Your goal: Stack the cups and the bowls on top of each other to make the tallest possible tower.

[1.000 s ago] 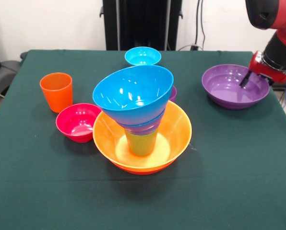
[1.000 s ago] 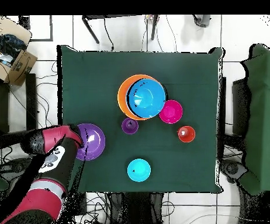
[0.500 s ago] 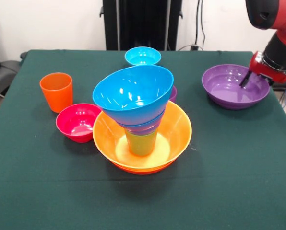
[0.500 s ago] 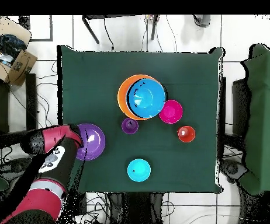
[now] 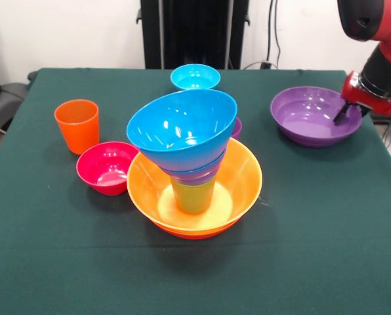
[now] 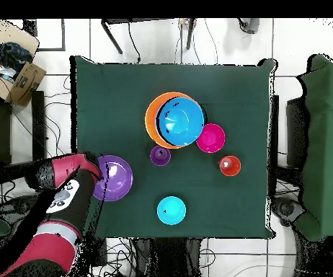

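A: Where is the tower (image 5: pixel 190 164) standing?

B: Near the middle of the green cloth-covered table (image 5: pixel 327 230). A broad glossy yellow-orange plastic bowl (image 5: pixel 241 190) is the base. A lime green tapered plastic cup (image 5: pixel 193 195) stands upright inside it. A dark blue band, apparently the small dark blue bowl, sits on the cup, and a large sky-blue plastic bowl (image 5: pixel 181 128) caps it, tilted so its mouth faces the front camera.

A: And the gripper (image 5: pixel 343 113)?

B: At the table's edge, on the right in the front view. Its dark tip sits at the rim of the large purple plastic bowl (image 5: pixel 310 118). It looks closed on that rim, and the bowl appears slightly tipped, but I cannot tell for certain how far the fingers are apart.

A: What lies between that bowl and the tower?

B: Bare cloth mostly. A purple plastic cup (image 6: pixel 160 155) stands just behind the tower; in the front view only a sliver of it shows beside the sky-blue bowl.

A: Anything else around?

B: A small cyan plastic bowl (image 5: pixel 195 77) sits further back. A small magenta plastic bowl (image 5: pixel 106 167) is just beside the yellow-orange bowl, on the opposite side from the gripper. An orange tapered plastic cup (image 5: pixel 77 125) stands upright near the magenta one. An orange-red edge shows under the yellow-orange bowl.

A: Off the table?

B: In the overhead view, a cardboard box (image 6: pixel 23 78) sits on the floor past one corner.
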